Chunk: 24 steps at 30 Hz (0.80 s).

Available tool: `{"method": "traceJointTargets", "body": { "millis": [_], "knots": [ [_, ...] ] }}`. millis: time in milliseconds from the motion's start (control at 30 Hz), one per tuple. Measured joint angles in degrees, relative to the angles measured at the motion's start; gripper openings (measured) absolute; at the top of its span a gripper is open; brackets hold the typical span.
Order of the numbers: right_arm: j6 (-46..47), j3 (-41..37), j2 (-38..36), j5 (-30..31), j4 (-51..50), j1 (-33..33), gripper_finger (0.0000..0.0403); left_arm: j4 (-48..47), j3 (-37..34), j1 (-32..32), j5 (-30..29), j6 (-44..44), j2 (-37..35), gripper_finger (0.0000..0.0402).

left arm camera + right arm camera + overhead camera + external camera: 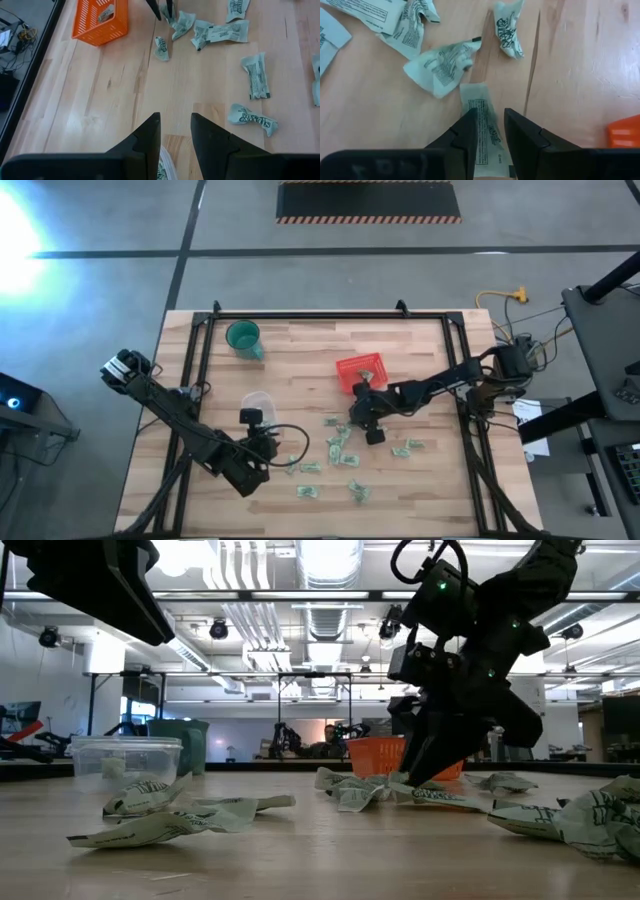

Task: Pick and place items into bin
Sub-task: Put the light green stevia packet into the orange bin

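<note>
- The right gripper (490, 132) has its jaws down at the desk (420, 365), a narrow gap between them, astride one pale packet (482, 125); they look to be closing on it, but I cannot tell whether they have it pinched yet.
- The left gripper (175, 135) waits high over the near part of the desk, jaws parted a little. A scrap of packet shows beneath them, though I cannot tell whether it is held.
- The step in hand, as I judge it, is a pick: the right arm is on a packet at the edge of the scatter, just in front of the bin (360, 370).
- The next move calls for a firm pinch on that one flat piece alone, a lift clear of its neighbours, then a short carry back to the bin and a release over it.
- The bin stands near the middle of the desk, a little toward the far side, close by the right gripper.
- One red bin, with at least one packet (106, 13) already lying in it.
- Loose packets on the desk: roughly a dozen that I can count from above, spread between the two grippers and toward the near edge.
- One teal cup (243, 338) at the far left, and one clear tub (127, 762) near the left arm.
- Two arms in all.
</note>
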Motion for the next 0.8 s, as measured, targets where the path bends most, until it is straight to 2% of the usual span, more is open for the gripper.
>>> {"method": "traceJointTargets", "body": {
  "millis": [267, 500, 800],
  "knots": [
    [-1.2, 0.5, 0.0, 0.4, -0.3, 0.0, 0.0063, -0.1, 0.0, 0.0, 0.0, 0.0, 0.0, 0.0091],
    [-3.6, 0.5, 0.0, 0.4, -1.7, 0.0, 0.0014, -0.2, 0.0, 0.0, 0.0, 0.0, 0.0, 0.0091],
    [-3.9, 0.6, -1.5, 0.6, -2.2, 0.0, 0.0008, -0.2, 0.0, 0.0, 0.0, 0.0, 0.0, 0.0091]
  ]
}}
